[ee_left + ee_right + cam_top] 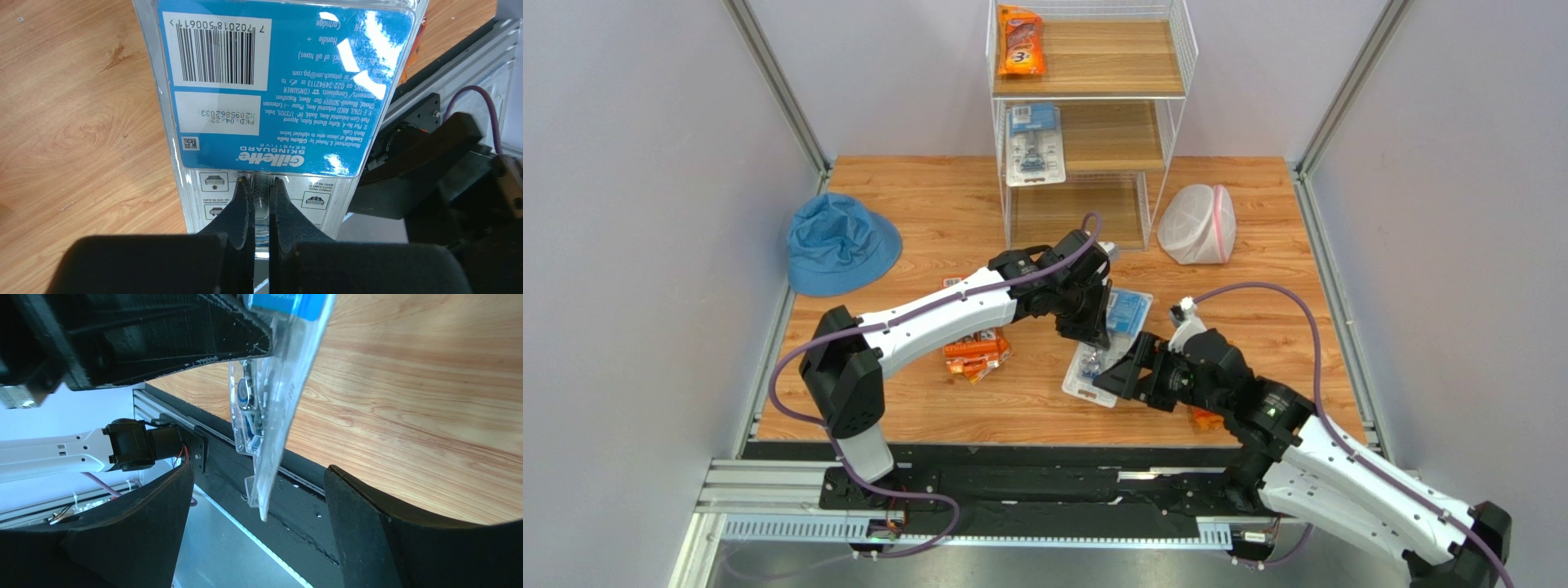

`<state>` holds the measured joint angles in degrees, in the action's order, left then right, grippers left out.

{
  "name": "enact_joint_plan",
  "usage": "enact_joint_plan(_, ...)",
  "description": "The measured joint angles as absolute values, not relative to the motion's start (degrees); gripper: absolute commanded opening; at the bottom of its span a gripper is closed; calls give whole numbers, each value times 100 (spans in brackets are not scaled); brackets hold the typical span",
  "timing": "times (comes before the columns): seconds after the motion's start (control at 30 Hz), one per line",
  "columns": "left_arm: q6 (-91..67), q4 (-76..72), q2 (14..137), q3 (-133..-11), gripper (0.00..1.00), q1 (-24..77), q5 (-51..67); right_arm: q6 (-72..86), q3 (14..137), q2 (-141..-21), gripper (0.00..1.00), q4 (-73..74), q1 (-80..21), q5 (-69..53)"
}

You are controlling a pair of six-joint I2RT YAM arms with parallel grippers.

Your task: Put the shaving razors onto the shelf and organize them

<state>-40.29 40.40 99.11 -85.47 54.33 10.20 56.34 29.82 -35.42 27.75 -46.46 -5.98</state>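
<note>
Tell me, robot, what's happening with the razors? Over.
Left gripper shut on Gillette razor pack. Right gripper open, pack edge between fingers. Nothing seen blocking shelf.

In the left wrist view we read the back of the razor blister card [279,131], its print upside down to us: the brand "Gillette", then "SKINGUARD SENSITIVE". Its white barcode label [219,52] carries the digits 7 702018 500611. The white date panel [218,114] beside it reads "PKD:04/22" and "X2095862033". Elsewhere on the card we make out "Cartridge", "Handle" and "pg.com"; the remaining fine print is too small.
</note>
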Motion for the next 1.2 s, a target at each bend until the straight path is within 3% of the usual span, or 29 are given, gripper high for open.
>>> enact_joint_plan(0.3, -4204, 3948, 9885, -8602, 0, 5430, 1223, 5964, 2794, -3760, 42, 2202, -5039, -196)
enact_joint_plan(0.4, -4254, 3924, 9810, -8602, 0, 5422, 1269, 6010, 2786, -3627, 24, 2147, -5046, -49)
enact_joint_plan(0.43, -4268, 3898, 9780, -8602, 0, 5417, 1278, 6040, 2768, -3570, 12, 2106, -5048, -19)
enact_joint_plan(0.53, -4285, 3793, 9688, -8597, 0, 5391, 1284, 6104, 2727, -3430, 0, 1973, -5057, 58)
enact_joint_plan(0.63, -4289, 3649, 9526, -8488, 24, 5352, 1347, 6123, 2705, -3330, 0, 1859, -5057, 86)
enact_joint_plan(0.67, -4276, 3603, 9467, -8436, 44, 5339, 1365, 6114, 2705, -3310, 0, 1841, -5059, 86)
enact_joint_plan(0.77, -4268, 3306, 9214, -8106, 57, 5264, 1511, 6014, 2705, -3201, 0, 1894, -5087, 102)
enact_joint_plan(1.03, -4119, 2803, 8103, -7164, 65, 4967, 1782, 5548, 2703, -2858, 0, 2716, -5081, 152)
enact_joint_plan(1.2, -4018, 2005, 7260, -5946, 70, 4565, 2300, 5166, 2703, -2665, 0, 2775, -5072, -353)
